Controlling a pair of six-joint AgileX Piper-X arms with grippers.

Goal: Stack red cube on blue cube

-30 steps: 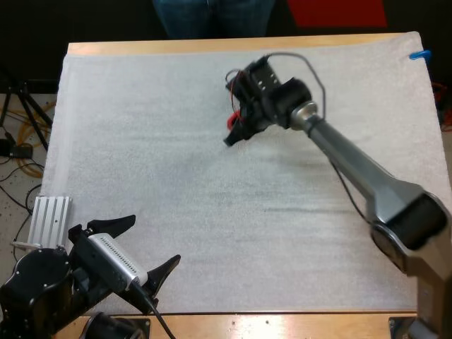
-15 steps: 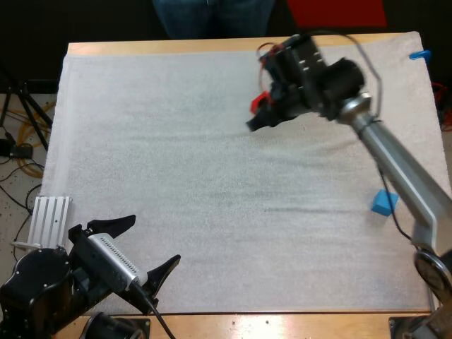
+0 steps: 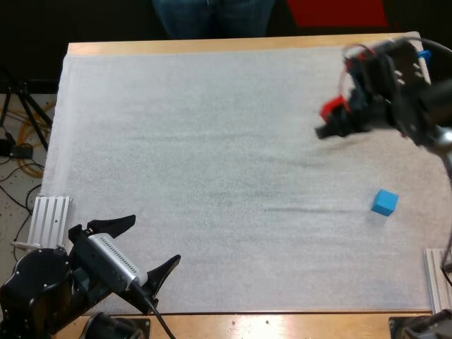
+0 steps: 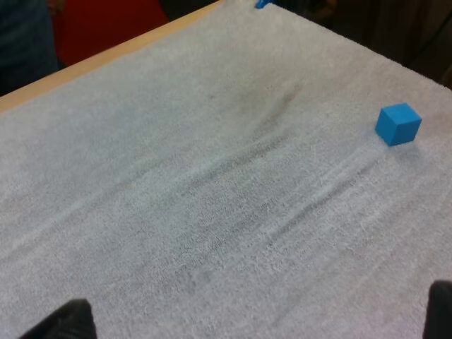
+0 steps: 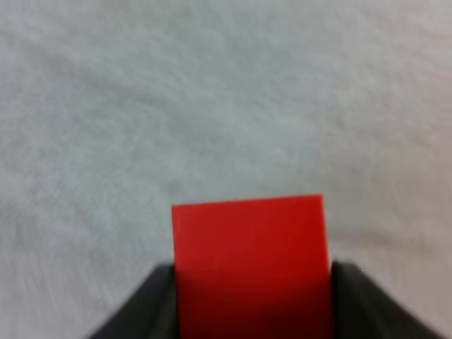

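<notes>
My right gripper [image 3: 330, 121] hangs above the mat's far right part, shut on the red cube [image 3: 330, 109]. In the right wrist view the red cube [image 5: 251, 265] sits squeezed between the two black fingers [image 5: 152, 304], with bare mat beneath. The blue cube [image 3: 385, 202] lies on the white mat at the right, nearer the front than the red cube and apart from it. It also appears in the left wrist view as a blue cube [image 4: 397, 123] far across the mat. My left gripper [image 3: 148, 251] rests open at the front left corner, fingers spread with nothing between them.
A ribbed metal block [image 3: 51, 219] lies off the mat's left edge near my left arm. A person's legs [image 3: 212, 15] stand beyond the table's far side. The white mat [image 3: 198, 155] spreads wide and bare across the middle.
My right arm has swung to the right with the red cube, from the mat's far middle to its far right. This uncovered the blue cube. The left arm stayed still.
</notes>
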